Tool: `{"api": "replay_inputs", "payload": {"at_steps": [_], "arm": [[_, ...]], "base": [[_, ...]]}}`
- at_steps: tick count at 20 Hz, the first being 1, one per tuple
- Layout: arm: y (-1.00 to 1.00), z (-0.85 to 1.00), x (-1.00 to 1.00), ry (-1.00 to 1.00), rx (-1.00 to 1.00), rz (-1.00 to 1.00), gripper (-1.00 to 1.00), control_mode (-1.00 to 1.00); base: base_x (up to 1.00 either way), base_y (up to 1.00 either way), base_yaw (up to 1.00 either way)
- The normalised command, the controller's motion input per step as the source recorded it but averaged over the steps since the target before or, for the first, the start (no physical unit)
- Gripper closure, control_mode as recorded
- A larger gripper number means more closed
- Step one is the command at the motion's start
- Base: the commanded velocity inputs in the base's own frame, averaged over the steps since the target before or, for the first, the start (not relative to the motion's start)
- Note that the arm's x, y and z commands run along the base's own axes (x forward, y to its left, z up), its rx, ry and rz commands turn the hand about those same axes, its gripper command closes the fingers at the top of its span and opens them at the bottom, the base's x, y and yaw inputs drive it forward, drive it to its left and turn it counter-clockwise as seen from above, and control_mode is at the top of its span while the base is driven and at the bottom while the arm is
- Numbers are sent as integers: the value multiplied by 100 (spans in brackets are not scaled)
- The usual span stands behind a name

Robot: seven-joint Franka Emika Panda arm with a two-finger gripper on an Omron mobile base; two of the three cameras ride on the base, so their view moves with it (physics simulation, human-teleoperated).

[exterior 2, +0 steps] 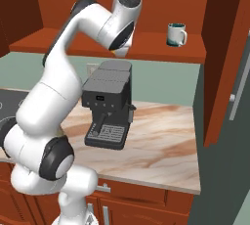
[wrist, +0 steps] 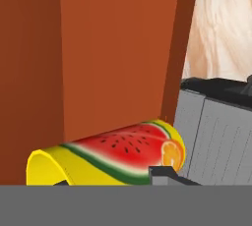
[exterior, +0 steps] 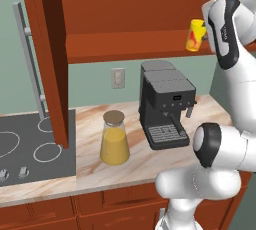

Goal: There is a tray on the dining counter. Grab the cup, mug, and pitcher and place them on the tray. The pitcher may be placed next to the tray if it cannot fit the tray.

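I see a black espresso machine (exterior: 165, 104) standing near the back edge of the marbled counter (exterior: 90, 169), a stovetop (exterior: 30, 149) at its left end and a wall outlet (exterior: 118, 78) behind

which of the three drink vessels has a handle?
The mug, white with a teal band, on the shelf. The yellow cup and the lidded pitcher on the counter have none.

A kitchen: stovetop (exterior: 30, 149), espresso machine (exterior: 164, 105), marbled counter (exterior 2: 161, 141) and wooden cabinets (exterior: 125, 4).
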Motion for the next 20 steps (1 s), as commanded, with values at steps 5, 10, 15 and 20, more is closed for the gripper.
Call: {"api": "replay_inputs", "payload": {"at_steps": [5, 10, 15, 20], "arm": [[0, 0, -68, 0, 0, 0, 100, -100], [0, -2, -61, 2, 0, 0, 100, -100], [8, 0, -48, 10, 0, 0, 100, -100], [35, -3, -36, 15, -4, 0, 100, -100]], "base": [[0, 0, 0], [0, 0, 0], [0, 0, 0], [0, 0, 0]]}}
